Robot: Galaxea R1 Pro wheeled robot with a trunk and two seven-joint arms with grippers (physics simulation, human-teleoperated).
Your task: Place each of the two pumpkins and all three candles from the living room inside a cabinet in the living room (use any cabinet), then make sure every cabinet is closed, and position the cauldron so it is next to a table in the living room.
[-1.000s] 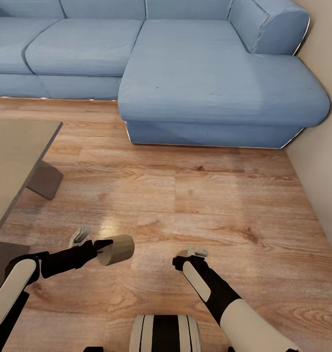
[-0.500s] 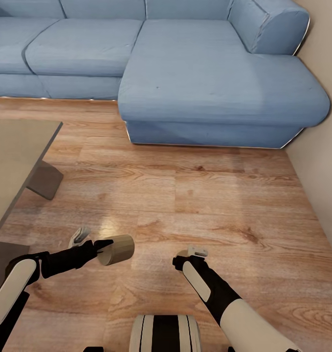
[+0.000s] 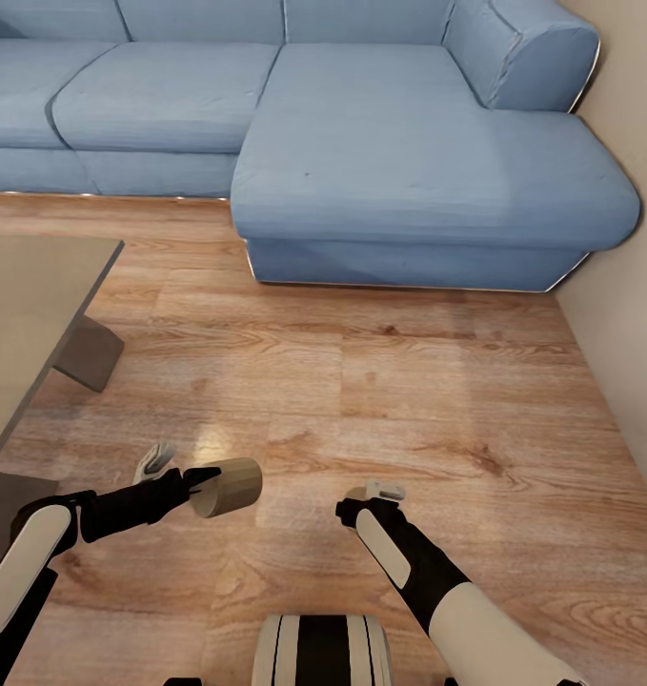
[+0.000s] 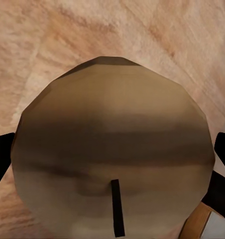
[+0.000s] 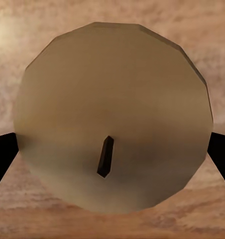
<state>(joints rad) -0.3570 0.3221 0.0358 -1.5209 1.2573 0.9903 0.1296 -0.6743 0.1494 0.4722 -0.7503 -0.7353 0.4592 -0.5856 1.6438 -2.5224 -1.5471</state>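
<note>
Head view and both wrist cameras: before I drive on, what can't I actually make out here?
- Right candle: in the head view the right end effector and forearm cover it.
- Floor under each end effector: both wrist views are blocked by the candles.
- Left end effector: one of its fingertips is hidden behind the left candle.
- Table: cut off by the head view's left edge.
- Sofa: cut off by the head view's top edge.

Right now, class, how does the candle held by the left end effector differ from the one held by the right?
In the head view, the left candle shows plainly, lying sideways with its flat end facing left; the right candle is mostly hidden behind its end effector. The left wrist view shows darker banding on its candle; the right wrist view shows even tan. Both are stubby, wicked, and gripped above the floor.
</note>
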